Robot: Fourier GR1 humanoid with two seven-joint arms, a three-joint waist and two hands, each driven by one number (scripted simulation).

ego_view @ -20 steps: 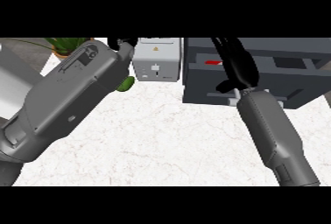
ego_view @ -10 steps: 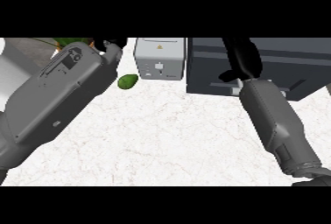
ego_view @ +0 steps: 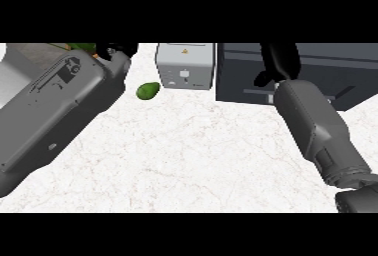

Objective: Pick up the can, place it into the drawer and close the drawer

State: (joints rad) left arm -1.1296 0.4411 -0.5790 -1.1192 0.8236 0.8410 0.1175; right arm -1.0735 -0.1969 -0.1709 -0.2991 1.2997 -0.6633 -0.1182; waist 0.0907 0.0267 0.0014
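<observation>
No can shows in the head view. The dark drawer unit (ego_view: 325,75) stands at the back right of the white counter (ego_view: 192,150). My right hand (ego_view: 279,60) lies over its front, fingers straight and pointing away from me, thumb out to the left near the handle (ego_view: 255,92). Nothing shows in that hand. Whether the drawer stands open or shut I cannot tell. My left hand (ego_view: 119,50) shows only as a black bit at the top, beyond the broad grey left forearm (ego_view: 59,110).
A small green fruit (ego_view: 148,90) lies on the counter beside the left forearm. A light grey box (ego_view: 186,65) stands just left of the drawer unit. Green leaves (ego_view: 83,46) peek in at the top left.
A red can showed at my right hand one second ago and is now out of sight. The right hand has reached farther over the drawer unit. The left forearm shifted left, uncovering the green fruit.
</observation>
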